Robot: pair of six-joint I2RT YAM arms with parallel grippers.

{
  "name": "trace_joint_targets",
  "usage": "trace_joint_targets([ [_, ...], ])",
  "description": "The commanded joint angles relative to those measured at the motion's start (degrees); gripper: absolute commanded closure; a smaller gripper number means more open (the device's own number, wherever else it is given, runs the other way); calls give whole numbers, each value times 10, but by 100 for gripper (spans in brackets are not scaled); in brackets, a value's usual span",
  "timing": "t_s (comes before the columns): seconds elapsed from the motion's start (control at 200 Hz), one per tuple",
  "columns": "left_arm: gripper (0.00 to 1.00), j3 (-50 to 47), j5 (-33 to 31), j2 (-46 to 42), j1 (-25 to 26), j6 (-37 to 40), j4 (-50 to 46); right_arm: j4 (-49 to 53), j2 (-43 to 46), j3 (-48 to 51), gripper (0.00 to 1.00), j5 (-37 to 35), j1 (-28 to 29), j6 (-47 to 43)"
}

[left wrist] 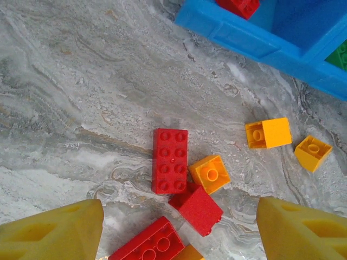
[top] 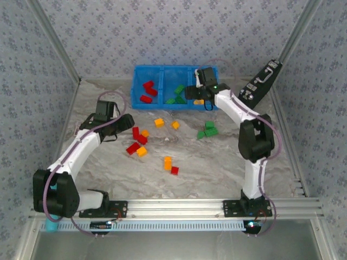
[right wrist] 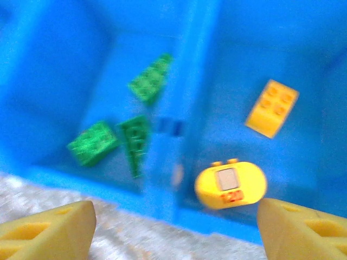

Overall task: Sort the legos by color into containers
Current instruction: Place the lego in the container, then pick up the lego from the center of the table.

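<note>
- My left gripper (left wrist: 176, 238) hangs over the loose red and orange cluster. Its yellow fingers (left wrist: 54, 233) are spread wide with nothing between them.
- Just ahead of its fingertips, centred in the gap, a red two-by-four brick (left wrist: 169, 161) lies flat with its studs up and its long side running away from the tool.
- An orange brick (left wrist: 209, 173) sits against that brick's right flank, touching it or nearly so. A second red brick (left wrist: 198, 208) lies just behind the orange one, closer to the fingers.
- I read this as the approach for a red pick.
- The next move calls for reaching forward, dropping straight down and closing across the brick's short width. The right finger has to land between the red and orange bricks, or it will drag both.
- The blue bin (left wrist: 244, 38) lies ahead and to the right of this gripper. Its nearest compartment holds a red piece (left wrist: 238, 6), which I judge to be where this brick goes.
- My right gripper (right wrist: 173, 233) hovers over the bin with its fingers apart and empty, and its picture is blurred.
- Ahead-right of its tips, one compartment holds an orange block (right wrist: 271, 108) and a rounded yellow piece (right wrist: 230, 184). Green bricks (right wrist: 146, 84) lie in the compartment ahead-left.
- I judge this arm free for another fetch. The loose green pieces (top: 207, 130) on the table (top: 217, 162) lie behind the gripper, toward its base.
</note>
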State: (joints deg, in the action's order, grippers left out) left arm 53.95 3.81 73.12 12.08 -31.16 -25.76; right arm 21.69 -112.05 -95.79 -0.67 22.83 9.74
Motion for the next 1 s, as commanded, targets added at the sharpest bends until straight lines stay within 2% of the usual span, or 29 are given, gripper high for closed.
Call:
trace_joint_targets([
  [0.0, 25, 12, 3, -28, 3, -2, 12, -38, 54, 57, 20, 16, 24, -52],
  [0.095, 25, 6, 1, -44, 3, 6, 8, -33, 67, 98, 20, 17, 48, -62],
  [0.205, 24, 7, -6, -59, 1, 19, 0, -26, 63, 130, 20, 57, 62, -20],
  [0.32, 23, 4, -10, -73, -3, 32, -4, -24, 50, 146, 20, 47, 81, 3],
  [0.55, 23, -16, 3, -91, -22, 42, -1, 15, -23, 89, 19, 28, 108, -11],
  [0.995, 22, -44, 18, -121, -65, 51, -9, 55, -131, 10, 18, 22, 120, -22],
])
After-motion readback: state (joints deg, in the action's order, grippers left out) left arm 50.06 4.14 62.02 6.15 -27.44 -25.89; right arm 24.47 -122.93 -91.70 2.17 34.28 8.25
